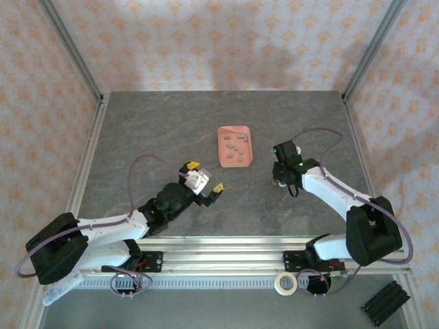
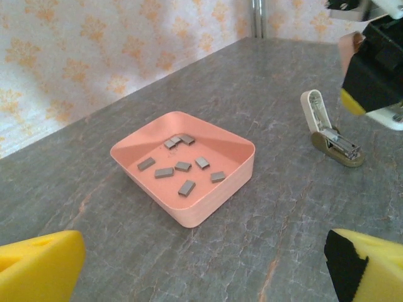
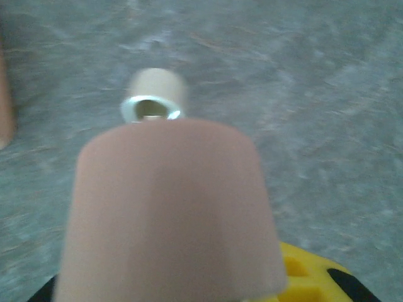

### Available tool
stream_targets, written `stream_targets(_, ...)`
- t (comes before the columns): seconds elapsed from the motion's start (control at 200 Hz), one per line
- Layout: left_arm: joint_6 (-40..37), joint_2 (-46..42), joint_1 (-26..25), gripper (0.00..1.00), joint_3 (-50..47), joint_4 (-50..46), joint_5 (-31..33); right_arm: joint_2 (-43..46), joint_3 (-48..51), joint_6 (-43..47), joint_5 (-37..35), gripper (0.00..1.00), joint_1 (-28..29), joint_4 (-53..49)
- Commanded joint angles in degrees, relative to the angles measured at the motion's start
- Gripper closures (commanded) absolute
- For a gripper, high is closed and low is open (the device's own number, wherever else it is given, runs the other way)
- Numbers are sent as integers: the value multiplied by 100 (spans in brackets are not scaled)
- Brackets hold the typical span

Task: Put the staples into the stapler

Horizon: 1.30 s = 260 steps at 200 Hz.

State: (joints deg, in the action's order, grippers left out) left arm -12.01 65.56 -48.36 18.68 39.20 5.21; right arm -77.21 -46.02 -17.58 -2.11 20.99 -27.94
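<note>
The stapler (image 2: pixel 334 143) lies on the grey table (image 1: pixel 158 130) to the right of the salmon-pink tray (image 2: pixel 242 173), near it but not touching. It is hinged open, its white arm tilted up and its metal base flat on the stone. It sits apart from both sets of fingers. The right gripper (image 1: pixel 280 177) hangs just above and beside it, on the side away from the tray, with no contact that I can make out.

That gripper is clenched on a pale pink piece (image 3: pixel 170 207), which is held off the table; the right wrist camera sees it so close that it blurs. Beyond it lies a small cream stub (image 3: pixel 154 94) with a bright metal rim (too soft to say what it is).

The left gripper (image 1: pixel 206 176) is on the near side of the tray, a little to its left. It is released, its yellow fingers (image 2: pixel 38 267) spread wide with nothing between them, and the tray is ahead of the gap.

The staples (image 2: pixel 182 167) are all in the tray: several short grey strips scattered loose on its floor. Two or three are bunched toward its far wall, and the rest are spread toward the middle.
</note>
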Motion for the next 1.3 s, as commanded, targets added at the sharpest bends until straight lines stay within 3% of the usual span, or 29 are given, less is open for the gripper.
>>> stream_targets(0.0,102,87,-2,0,99,-175,198,-252,-202,-83,-169,82,-285,-370)
stream_targets(0.345,177,132,-7,0,169,-291,164,-1348,-680,-65,21,79,-611,-276)
stream_targets(0.936,308,371,-7,0,303,-230,114,-1699,-670,12,249,76,-917,66)
stream_targets(1.296,407,197,1,0,444,-658,175,-1239,-689,-41,289,48,-913,-256)
